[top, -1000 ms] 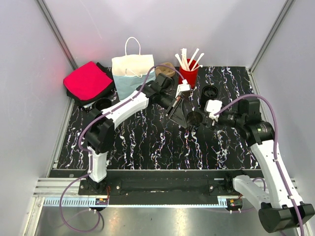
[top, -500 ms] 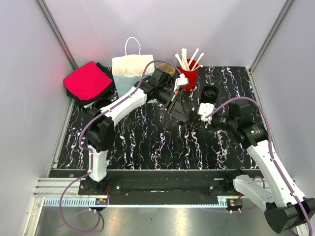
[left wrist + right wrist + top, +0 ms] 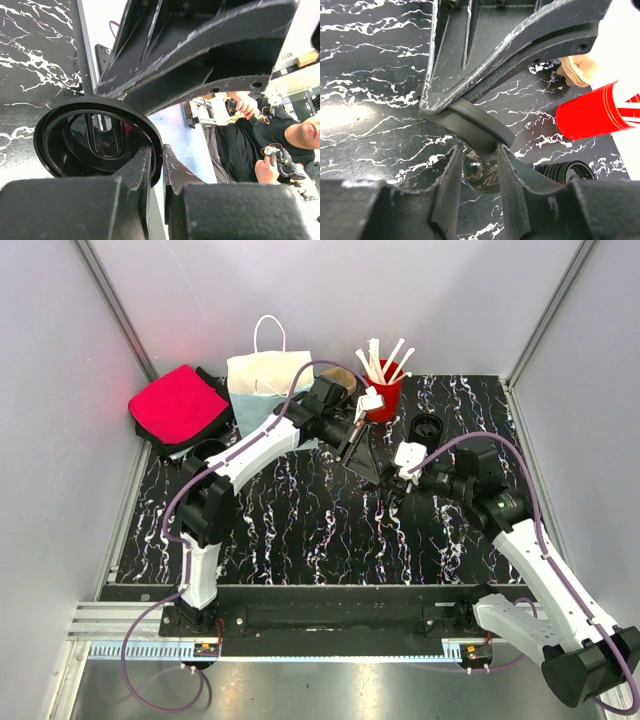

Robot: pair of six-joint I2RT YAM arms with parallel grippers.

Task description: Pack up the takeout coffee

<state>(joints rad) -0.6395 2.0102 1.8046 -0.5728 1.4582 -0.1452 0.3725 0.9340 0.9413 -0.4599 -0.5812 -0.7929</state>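
Pinching a black lid (image 3: 95,135) by its rim in the left gripper (image 3: 161,160), jaws pressed almost together on it. Reaching with the right gripper (image 3: 479,152) for the same lid, rim lying between the half-spread jaws; cannot tell whether the pads bear on it. Look past that hand for a stack of black lids: upright on the table (image 3: 300,530), toward the back and slightly right of the right gripper, near the red cup (image 3: 382,398) but apart from it. Much nearer the right arm; for the left, a reach past the other hand. Long axis vertical, so probably a side-on grip on the wall. With both hands occupied, no free grip for it yet. The coffee is probably bound for the bag (image 3: 268,390) at the back left, which means a carry across the middle, past the left forearm. Hard, flat, black marbled top underneath. White walls close on three sides, and tight room at the back among bag, red cup and arms.
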